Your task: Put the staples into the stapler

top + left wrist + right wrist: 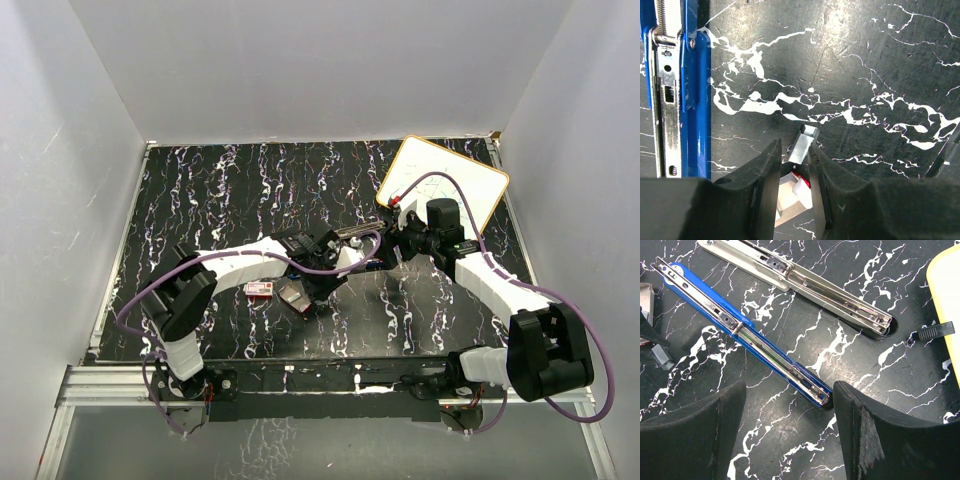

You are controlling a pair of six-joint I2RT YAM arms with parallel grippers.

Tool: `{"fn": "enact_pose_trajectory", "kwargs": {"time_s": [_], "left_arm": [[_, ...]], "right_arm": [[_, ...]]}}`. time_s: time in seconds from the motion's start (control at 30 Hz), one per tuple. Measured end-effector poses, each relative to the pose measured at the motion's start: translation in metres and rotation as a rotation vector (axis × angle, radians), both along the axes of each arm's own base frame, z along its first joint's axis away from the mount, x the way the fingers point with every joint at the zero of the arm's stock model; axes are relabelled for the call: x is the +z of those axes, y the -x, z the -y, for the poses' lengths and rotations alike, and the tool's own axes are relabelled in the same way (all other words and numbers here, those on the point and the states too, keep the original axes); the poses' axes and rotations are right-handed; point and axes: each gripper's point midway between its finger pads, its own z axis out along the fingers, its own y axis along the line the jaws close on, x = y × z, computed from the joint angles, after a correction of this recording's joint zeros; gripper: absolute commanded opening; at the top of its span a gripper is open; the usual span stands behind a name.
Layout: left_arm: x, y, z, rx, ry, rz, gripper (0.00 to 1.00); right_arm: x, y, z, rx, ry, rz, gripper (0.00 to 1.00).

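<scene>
We see a short grey strip of staples (802, 145) on the black marbled table (200, 190), between the tips of the left gripper (795, 146). Its jaws stand narrowly apart; we cannot tell if they pinch the strip. Just beside lies the blue stapler (740, 330), opened flat with its metal channel upward. The right gripper (790, 386) is spread wide above the stapler's end, holding nothing. The red staple box (259, 289) lies near the left arm, and a yellow-edged whiteboard (445, 185) lies behind.

Blue stapler (742, 332), red staple box (259, 289), black white-veined table (200, 190)
</scene>
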Motion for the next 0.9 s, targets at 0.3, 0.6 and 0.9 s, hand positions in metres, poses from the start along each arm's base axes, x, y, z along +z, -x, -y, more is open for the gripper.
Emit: {"fn": "enact_pose_trajectory", "kwargs": {"time_s": [0.3,0.6,0.9], "left_arm": [[-0.009,0.002,-0.007,-0.059,-0.039,-0.001,0.36],[-0.011,0.005,-0.012,-0.152,-0.055,0.013,0.37],[-0.012,0.008,-0.017,-0.224,-0.067,0.019,0.38]], "right_arm": [[0.0,0.0,-0.001,0.004,-0.003,-0.001,0.73],[0.0,0.001,-0.001,0.008,-0.006,-0.002,0.73],[0.001,0.001,-0.002,0.012,-0.009,-0.002,0.73]]}}
